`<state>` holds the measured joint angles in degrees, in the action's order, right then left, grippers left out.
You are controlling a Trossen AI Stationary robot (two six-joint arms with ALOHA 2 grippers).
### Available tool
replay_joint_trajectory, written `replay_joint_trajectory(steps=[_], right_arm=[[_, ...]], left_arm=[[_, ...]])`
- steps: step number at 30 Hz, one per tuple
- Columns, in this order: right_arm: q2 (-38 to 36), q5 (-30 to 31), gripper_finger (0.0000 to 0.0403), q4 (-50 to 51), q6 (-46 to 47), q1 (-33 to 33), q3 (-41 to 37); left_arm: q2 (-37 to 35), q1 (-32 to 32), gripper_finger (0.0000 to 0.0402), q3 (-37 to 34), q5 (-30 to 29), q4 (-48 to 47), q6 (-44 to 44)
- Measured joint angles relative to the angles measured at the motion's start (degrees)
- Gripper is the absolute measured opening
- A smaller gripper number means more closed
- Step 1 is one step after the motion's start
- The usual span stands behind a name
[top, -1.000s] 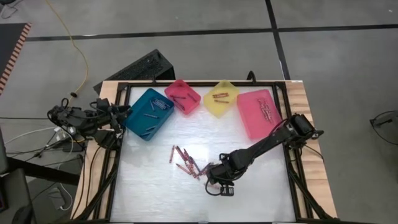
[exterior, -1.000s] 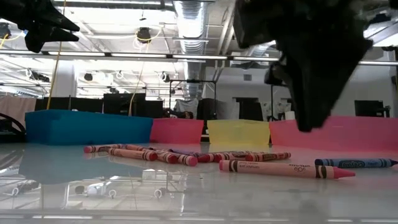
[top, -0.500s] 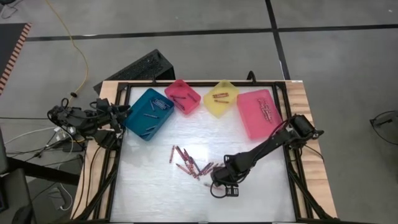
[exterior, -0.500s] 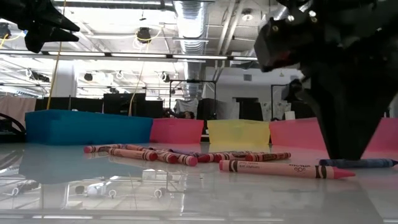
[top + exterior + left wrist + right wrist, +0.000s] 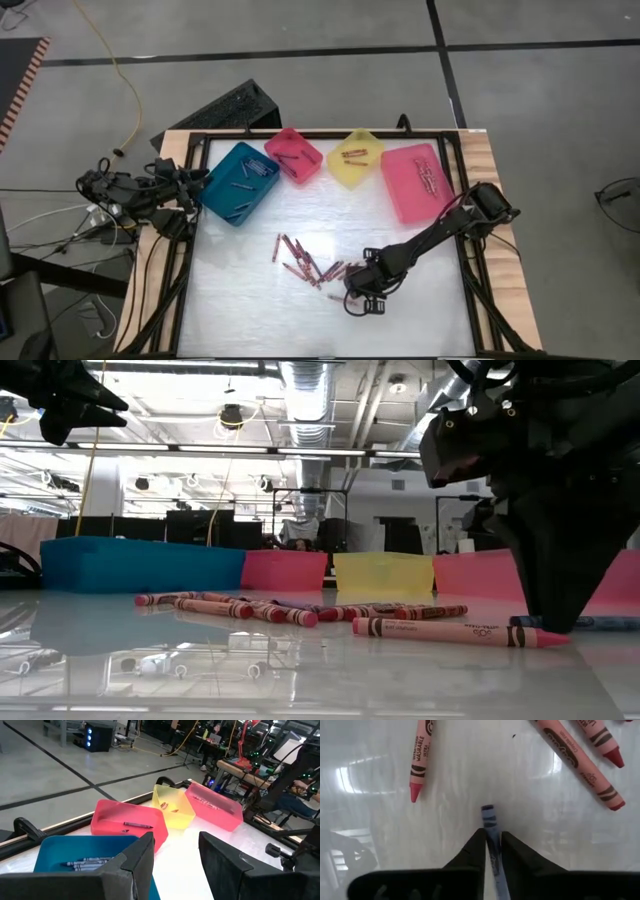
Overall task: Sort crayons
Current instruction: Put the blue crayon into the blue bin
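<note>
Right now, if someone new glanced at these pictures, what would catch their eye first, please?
Probably the right gripper, pressed down at the table's near middle with its fingers pinching a blue crayon against the white table. Next, the loose red crayons scattered just left of it. Then the row of bins along the far edge: a teal bin, small pink bin, yellow bin and large pink bin, while the left gripper waits open by the teal one.

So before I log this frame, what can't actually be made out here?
- Blue crayon: its lower length is hidden between the right claw fingers in the right wrist view.
- The same crayon in the low view: mostly hidden behind the right claw.
- Crayon labels in the teal bin: too small in the high view.
</note>
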<state>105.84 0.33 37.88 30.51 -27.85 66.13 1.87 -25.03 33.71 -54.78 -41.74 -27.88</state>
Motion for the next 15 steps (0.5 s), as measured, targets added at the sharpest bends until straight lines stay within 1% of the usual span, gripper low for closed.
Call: replay_joint_trajectory(steps=[5, 8, 15], right_arm=[[0.0, -0.1, 0.0032, -0.5, 0.1, 0.6, -0.4], [0.1, -1.3, 0.0008, -0.5, 0.0, 1.1, -0.4], [-0.2, -2.3, 0.0005, 2.9, -0.6, 1.7, 2.7]], left_arm=[[0.0, 0.0, 0.0145, 0.0, 0.6, 0.0, 0.0], [0.0, 0.0, 0.0145, 0.0, 1.6, 0.0, 0.0], [0.0, 0.0, 0.0145, 0.0, 2.0, 0.0, 0.0]])
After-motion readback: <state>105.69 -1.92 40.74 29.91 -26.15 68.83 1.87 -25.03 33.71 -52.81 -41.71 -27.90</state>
